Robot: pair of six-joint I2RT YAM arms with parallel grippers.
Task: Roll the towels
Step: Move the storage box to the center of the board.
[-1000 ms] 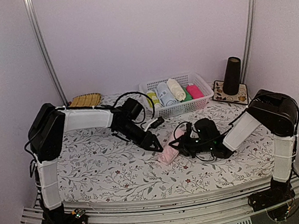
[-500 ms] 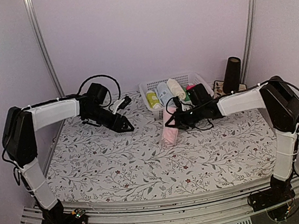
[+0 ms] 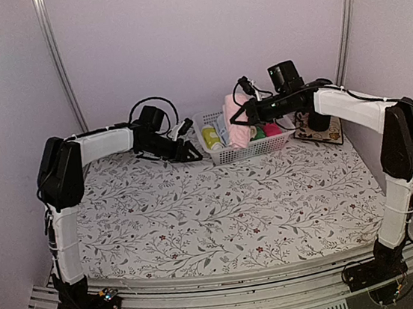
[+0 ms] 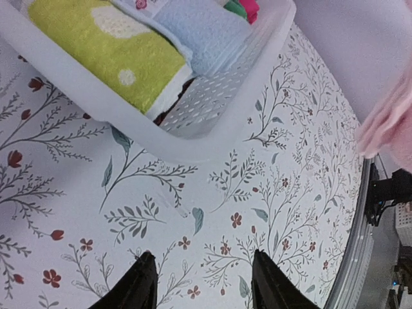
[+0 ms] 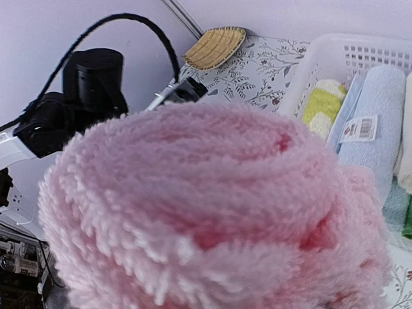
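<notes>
the right end effector [image 3: 249, 111] is closed around a rolled pale pink towel [image 3: 236, 123] and holds it in the air above a white basket [image 3: 260, 146] at the back of the flower-patterned table [image 3: 222, 220]. the left end effector [image 3: 190, 155] hovers over the table just beside the basket's left end, its fingers [image 4: 143, 286] parted with nothing between them. a yellow-green towel roll [image 4: 109, 45] and a light blue towel roll [image 4: 199, 32] lie side by side in the basket.
</notes>
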